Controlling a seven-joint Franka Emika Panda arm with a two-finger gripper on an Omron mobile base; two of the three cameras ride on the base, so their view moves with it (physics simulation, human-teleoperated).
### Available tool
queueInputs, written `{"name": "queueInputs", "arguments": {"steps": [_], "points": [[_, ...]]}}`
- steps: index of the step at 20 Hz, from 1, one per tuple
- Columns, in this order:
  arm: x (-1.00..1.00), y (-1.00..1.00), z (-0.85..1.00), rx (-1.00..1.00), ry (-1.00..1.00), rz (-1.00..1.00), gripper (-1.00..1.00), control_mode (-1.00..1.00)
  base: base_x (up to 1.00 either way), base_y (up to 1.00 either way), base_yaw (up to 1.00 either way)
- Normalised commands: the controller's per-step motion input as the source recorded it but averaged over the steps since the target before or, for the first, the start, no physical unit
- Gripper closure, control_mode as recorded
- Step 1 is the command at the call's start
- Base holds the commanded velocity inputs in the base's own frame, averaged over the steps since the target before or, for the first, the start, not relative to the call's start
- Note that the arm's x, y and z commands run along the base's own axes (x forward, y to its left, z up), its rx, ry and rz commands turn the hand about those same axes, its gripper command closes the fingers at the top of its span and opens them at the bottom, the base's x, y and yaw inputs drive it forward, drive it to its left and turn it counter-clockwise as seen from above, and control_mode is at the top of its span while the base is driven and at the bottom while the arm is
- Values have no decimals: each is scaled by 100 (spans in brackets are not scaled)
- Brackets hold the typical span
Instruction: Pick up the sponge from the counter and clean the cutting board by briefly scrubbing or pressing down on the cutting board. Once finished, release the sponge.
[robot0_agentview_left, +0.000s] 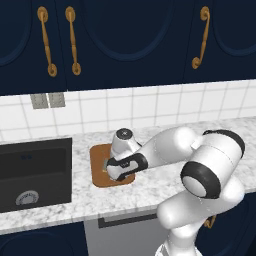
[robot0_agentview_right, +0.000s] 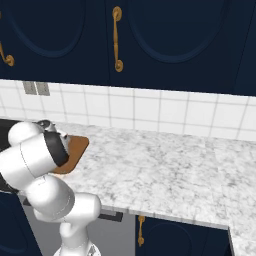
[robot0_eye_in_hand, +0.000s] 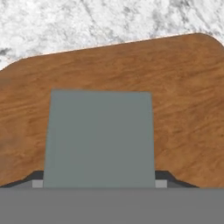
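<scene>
In the hand view the sponge (robot0_eye_in_hand: 99, 138) sits low in the middle of the frame, its grey-green scouring top facing the camera as a broad flat rectangle, and it lies over the cutting board (robot0_eye_in_hand: 183, 100), whose brown wood grain spreads behind it to the left, right and top. The two dark finger tips (robot0_eye_in_hand: 164, 177) peek out at the sponge's lower corners, one pressed against each side, so the gripper (robot0_eye_in_hand: 99, 181) is partly spread and clamped on the sponge across its width. Beyond the board's rounded far edge, along the top of that frame, runs the speckled counter (robot0_eye_in_hand: 87, 22). In the left base view the white arm reaches from the lower right toward the centre left, and its hand (robot0_agentview_left: 120, 167) hangs low over the cutting board (robot0_agentview_left: 98, 165), which lies on the counter (robot0_agentview_left: 150, 187) just right of the black sink (robot0_agentview_left: 35, 172); the sponge itself is mostly hidden under the hand there, so contact with the wood cannot be judged from this side. In the right base view the arm bulks at the left of the frame and covers most of the cutting board (robot0_agentview_right: 75, 150), leaving one rounded brown corner showing on the marble counter (robot0_agentview_right: 160, 170). White wall tiles (robot0_agentview_left: 145, 107) and dark blue cabinets (robot0_agentview_left: 125, 35) with brass handles fill the upper part of both base views.
</scene>
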Motion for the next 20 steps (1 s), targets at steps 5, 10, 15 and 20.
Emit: {"name": "queueInputs", "arguments": {"steps": [5, 10, 15, 20], "points": [[15, 0, 3, 0, 2, 0, 100, -100, 0, 0, 0], [46, -6, 0, 0, 0, 0, 100, -100, 0, 0, 0], [57, -26, 0, 0, 0, 0, 100, -100, 0, 0, 0], [54, -20, 0, 0, -1, 0, 100, -100, 0, 0, 0]]}}
